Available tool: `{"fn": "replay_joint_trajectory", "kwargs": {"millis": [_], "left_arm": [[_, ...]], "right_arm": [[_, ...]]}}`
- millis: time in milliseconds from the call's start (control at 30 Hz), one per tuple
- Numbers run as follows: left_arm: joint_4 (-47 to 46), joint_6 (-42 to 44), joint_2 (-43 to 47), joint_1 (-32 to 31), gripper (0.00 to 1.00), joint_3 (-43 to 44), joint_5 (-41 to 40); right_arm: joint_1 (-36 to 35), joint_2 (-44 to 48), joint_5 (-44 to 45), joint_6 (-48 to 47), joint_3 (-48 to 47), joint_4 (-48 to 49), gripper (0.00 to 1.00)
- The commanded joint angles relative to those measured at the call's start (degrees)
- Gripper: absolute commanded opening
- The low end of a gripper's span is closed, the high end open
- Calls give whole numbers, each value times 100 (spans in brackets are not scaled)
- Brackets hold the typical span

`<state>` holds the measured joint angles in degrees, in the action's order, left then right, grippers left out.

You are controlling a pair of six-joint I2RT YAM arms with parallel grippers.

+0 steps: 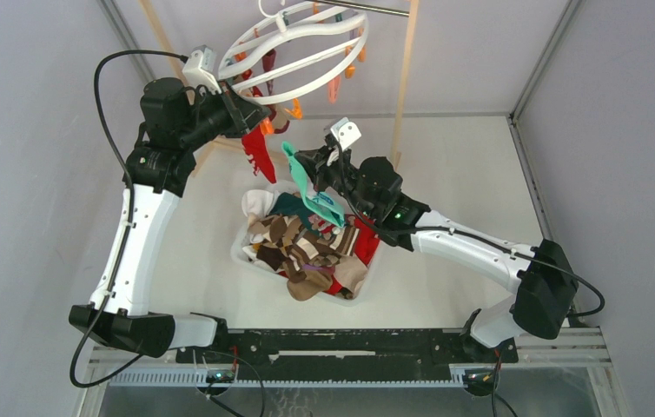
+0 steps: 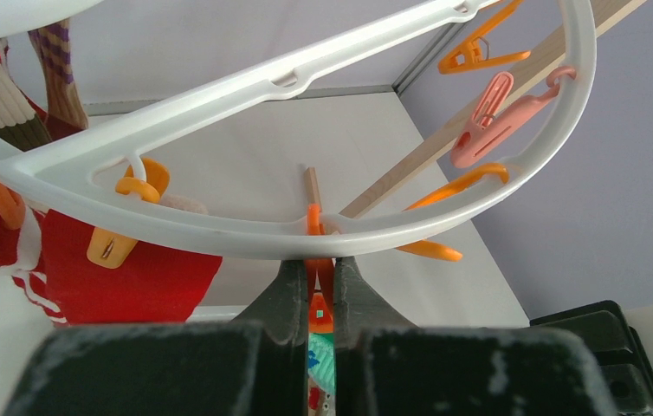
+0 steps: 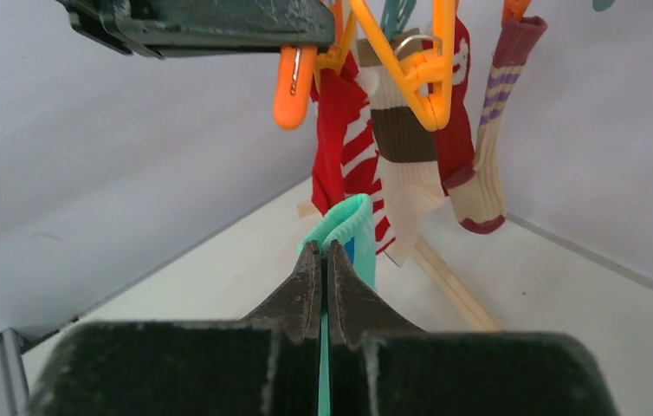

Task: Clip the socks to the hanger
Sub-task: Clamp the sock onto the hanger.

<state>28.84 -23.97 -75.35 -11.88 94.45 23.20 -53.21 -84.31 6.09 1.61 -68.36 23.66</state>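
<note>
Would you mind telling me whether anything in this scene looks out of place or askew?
Only a minor thing: in the translucent white plastic tub, the heap of small fabric socks overflows, with a brown sock drooping over the near rim. Nothing looks damaged.

The tub (image 1: pixel 239 252) of socks (image 1: pixel 307 252) sat on the table (image 1: pixel 454 165) before the hanger (image 1: pixel 282 26); between them a sock (image 3: pixel 351 218) hung in the right gripper (image 3: pixel 321 251).
</note>
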Motion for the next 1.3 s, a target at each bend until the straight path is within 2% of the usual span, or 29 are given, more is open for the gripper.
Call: {"fn": "replay_joint_trajectory", "kwargs": {"millis": [0, 667, 967, 1267], "left_arm": [[-207, -52, 126, 2, 0, 136, 224], [-278, -223, 108, -63, 0, 64, 15], [-293, -179, 123, -63, 0, 44, 7], [-304, -169, 142, -61, 0, 42, 11]], "right_arm": [[-40, 181, -29, 365, -46, 631, 0], [-636, -341, 1031, -542, -577, 1375, 0], [-669, -365, 1316, -715, -626, 1259, 0], [-632, -281, 1234, -751, -604, 1085, 0]]}}
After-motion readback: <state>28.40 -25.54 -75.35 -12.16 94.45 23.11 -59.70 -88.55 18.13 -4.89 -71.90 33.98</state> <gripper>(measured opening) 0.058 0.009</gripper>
